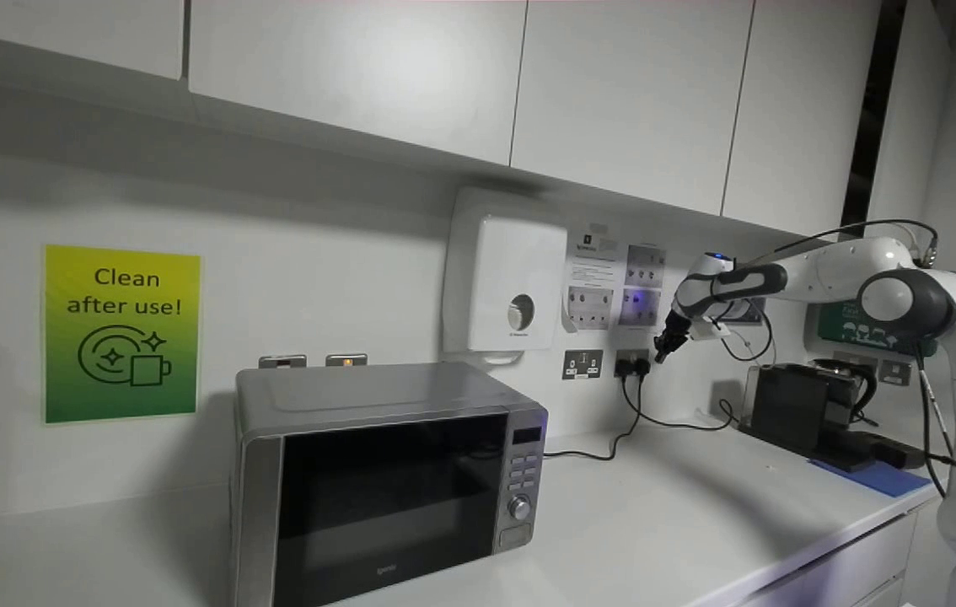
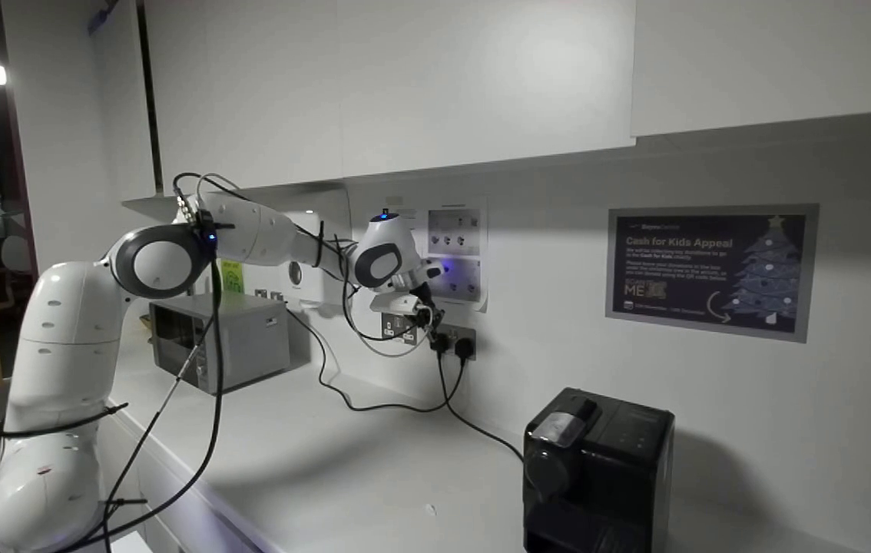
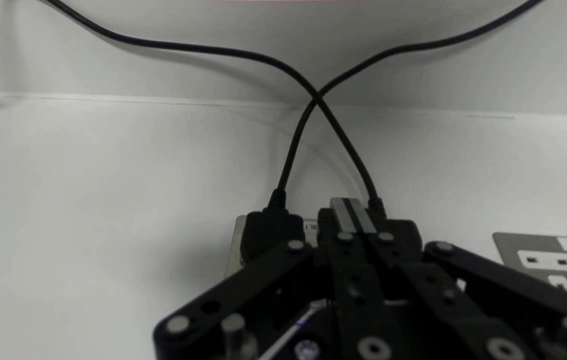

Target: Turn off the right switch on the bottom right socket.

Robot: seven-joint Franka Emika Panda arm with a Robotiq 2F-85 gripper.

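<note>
Gripper (image 3: 350, 215): clenched on nothing, fingertips (image 3: 341, 214) meeting; a narrow closed tip presumably serves as a prodder, since a rocker wants a push, not a grasp
Socket (image 2: 461, 331): grey twin plate on the wall (image 2: 547, 330), both outlets filled; taken as the target because of its black plugs
Right switch: should be on this plate, by the right-hand outlet; too small in both exterior views and not made out behind the gripper in the wrist view, so its on/off position cannot be told
Right-hand plug (image 3: 272, 232): appears at left in the upside-down wrist view; its cord (image 3: 398, 49) crosses the neighbouring one and runs toward the microwave (image 1: 389, 497), so that appliance probably loses power
Left-hand plug (image 3: 403, 235): partly behind the gripper; its cord (image 3: 213, 49) leads toward the coffee machine (image 2: 601, 468), which should be unaffected if the correct rocker is pressed
Arm (image 2: 163, 265): reaches over the counter (image 1: 621, 523), wrist angled so the tip points down toward the plate, probably to get at the rockers past the bulky plugs
Tip and plate: close together; touching or apart cannot be told
Alignment: wrist view puts the tip across the left-hand plug, so a shift toward the right-hand half seems called for before pushing
Twin rocker: main risk, easily hit by mistake
</note>
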